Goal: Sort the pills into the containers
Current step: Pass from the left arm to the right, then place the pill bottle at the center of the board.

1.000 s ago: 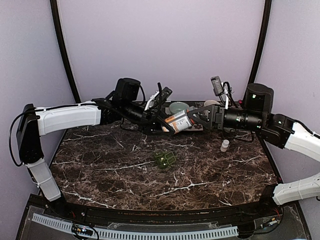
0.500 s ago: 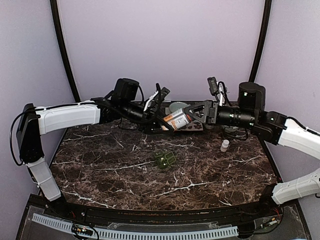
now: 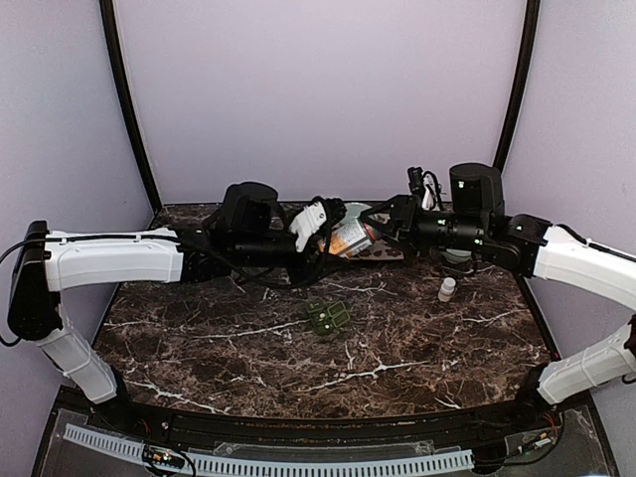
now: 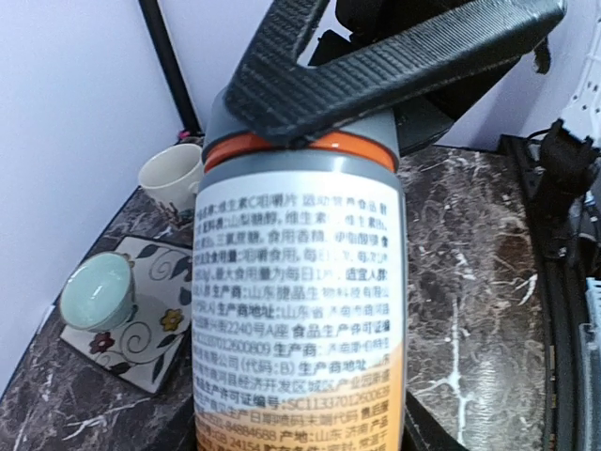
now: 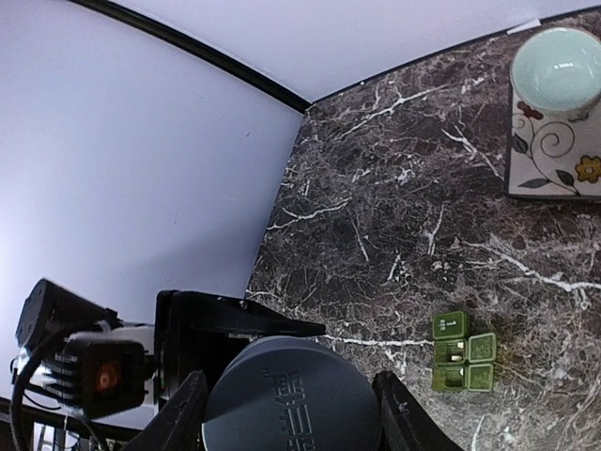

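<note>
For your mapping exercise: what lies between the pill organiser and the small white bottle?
Top view: only bare marble tabletop between pill organiser and small white bottle.

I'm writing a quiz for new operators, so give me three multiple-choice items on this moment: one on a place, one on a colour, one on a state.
1. Where is the green pill organiser?
A. On the table, near its middle
B. Held off the table
C. Hidden from every view

2. What colour is the ring under the pill bottle cap?
A. Blue
B. Orange
C. Green

3. What state is the pill bottle in?
A. Lying on the table
B. Standing upright on the table
C. Held in the air at both ends

Answers: 1 A, as the top view shows it lying on the marble. 2 B, as the left wrist view shows orange below the grey cap. 3 C, as the left fingers grip its body and the right fingers clasp the cap.
</note>
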### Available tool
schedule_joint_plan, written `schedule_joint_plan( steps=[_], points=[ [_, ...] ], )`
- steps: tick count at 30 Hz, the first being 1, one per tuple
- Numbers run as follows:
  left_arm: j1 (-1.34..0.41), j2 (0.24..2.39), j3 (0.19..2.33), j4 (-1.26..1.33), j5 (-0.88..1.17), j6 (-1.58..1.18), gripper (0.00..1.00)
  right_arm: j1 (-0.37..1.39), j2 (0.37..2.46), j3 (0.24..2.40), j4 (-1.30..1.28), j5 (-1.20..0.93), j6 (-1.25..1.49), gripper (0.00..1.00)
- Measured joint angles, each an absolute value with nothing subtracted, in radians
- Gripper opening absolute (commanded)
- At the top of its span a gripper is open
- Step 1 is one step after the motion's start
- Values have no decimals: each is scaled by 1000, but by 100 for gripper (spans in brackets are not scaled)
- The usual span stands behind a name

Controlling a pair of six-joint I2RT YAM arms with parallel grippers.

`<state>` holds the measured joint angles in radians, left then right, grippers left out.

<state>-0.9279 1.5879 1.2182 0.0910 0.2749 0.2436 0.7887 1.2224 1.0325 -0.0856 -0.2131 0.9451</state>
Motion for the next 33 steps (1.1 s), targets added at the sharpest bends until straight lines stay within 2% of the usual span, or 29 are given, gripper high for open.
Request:
schedule_joint_plan(
  steps=[7,8,15,18,22,27,33],
  points=[
    [-1021,1585,1103,253,-82,422,0,781,1275,1039,-110,-212,1028,0],
    [-1031,1585,1092,276,-127,448,3,780,1282,1044,-112,-212,1033,0],
    [-1059,1585,1059,377,-247,525,53,780,1291,1065,-103,-207,1037,0],
    [-1061,1585,1059,384,-250,527,67,780,1286,1065,-102,-204,1032,0],
    [-1074,1574,1061,424,-226,515,79,797,1288,1066,-136,-207,1013,0],
    [-1089,1531,1061,432,-200,470,86,803,1288,1066,-196,-199,977,0],
    [-1087,1466,1038,429,-202,404,86,792,1276,1066,-237,-150,917,0]
  ],
)
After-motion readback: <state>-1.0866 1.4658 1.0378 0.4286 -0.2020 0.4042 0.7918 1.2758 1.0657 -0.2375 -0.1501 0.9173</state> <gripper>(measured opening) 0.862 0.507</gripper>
